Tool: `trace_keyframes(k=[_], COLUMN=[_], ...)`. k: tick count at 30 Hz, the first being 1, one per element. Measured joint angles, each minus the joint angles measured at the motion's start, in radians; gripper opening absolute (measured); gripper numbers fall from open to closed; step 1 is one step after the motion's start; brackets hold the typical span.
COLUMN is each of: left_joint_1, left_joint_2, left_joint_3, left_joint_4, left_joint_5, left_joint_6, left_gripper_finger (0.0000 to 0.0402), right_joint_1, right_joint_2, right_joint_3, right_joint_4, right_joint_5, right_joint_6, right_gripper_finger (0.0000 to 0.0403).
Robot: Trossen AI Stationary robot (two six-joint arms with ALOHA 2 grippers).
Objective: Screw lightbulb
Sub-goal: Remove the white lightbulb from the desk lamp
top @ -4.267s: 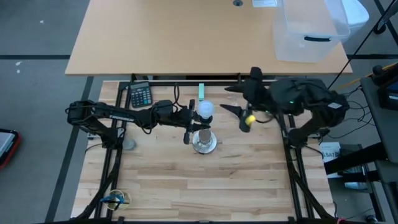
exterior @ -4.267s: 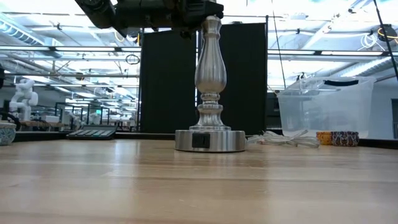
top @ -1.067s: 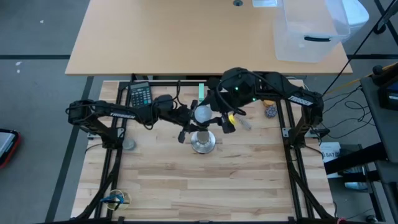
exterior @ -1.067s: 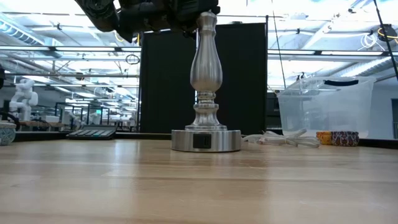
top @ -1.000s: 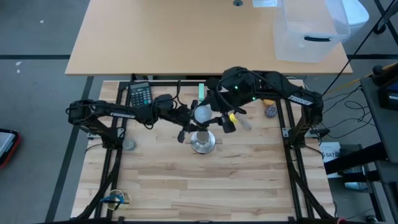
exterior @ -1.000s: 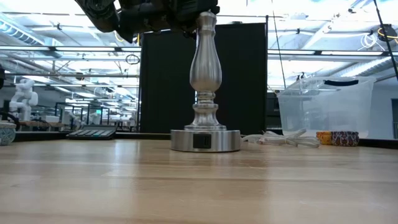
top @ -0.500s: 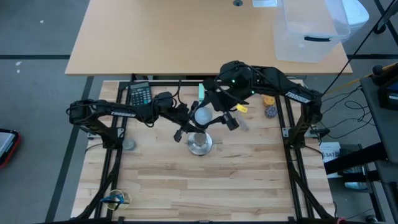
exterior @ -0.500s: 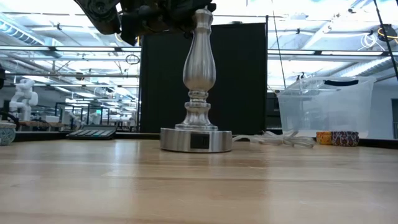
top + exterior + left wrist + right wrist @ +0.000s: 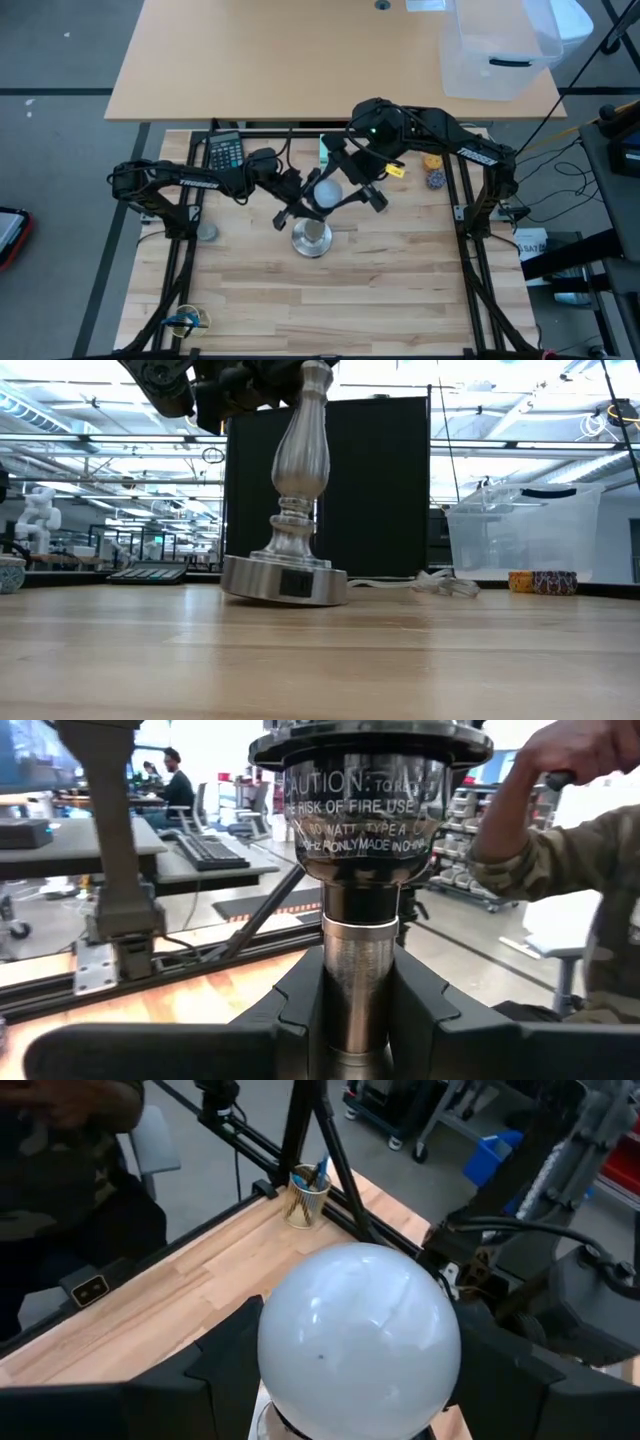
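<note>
Lightbulb (image 9: 358,1342) sits right between the right gripper (image 9: 348,187) fingers, its white globe filling the gap, so those jaws stand wide and closed around the glass — a broad hold that spreads the squeeze over a fragile shell and gives purchase for twisting. From above, the globe (image 9: 326,193) shows just beside that claw's tips, directly over the lamp stand (image 9: 311,238). Across from it, the left gripper (image 9: 357,1010) has its fingers pinched narrow on the stand's silver neck, just under the black socket (image 9: 366,815) with the caution lettering — clearly the bracing hand, there so the base cannot spin while the bulb turns. And look at the table-height view: the lamp stand (image 9: 286,575) is tipped, its round foot lifted on one side off the wooden table (image 9: 320,660), leaning away from the left claw's side. My read is that the two arms are pulling against each other a little; the risk is a crooked thread or a toppled stand if the tilt grows. A person's sleeve (image 9: 560,850) shows in the room beyond, well clear of both claws.
</note>
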Motion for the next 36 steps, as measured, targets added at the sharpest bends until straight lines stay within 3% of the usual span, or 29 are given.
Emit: trace_keyframes(k=[13, 23, 36], left_joint_1=[0.002, 0.024, 0.029], left_joint_2=[-0.002, -0.004, -0.005], left_joint_3=[-0.002, -0.002, 0.000], left_joint_4=[0.012, -0.001, -0.002], left_joint_5=[0.035, 0.044, -0.027], left_joint_6=[0.021, 0.042, 0.047], left_gripper_finger=[0.0074, 0.0074, 0.0074], right_joint_1=[0.002, 0.053, 0.087], right_joint_2=[0.021, 0.020, 0.012], right_joint_3=[0.002, 0.004, 0.003], right_joint_4=[0.041, 0.090, 0.126], right_joint_5=[-0.017, 0.170, 0.226], right_joint_6=[0.028, 0.096, 0.159], right_gripper_finger=[0.0262, 0.0319, 0.0329])
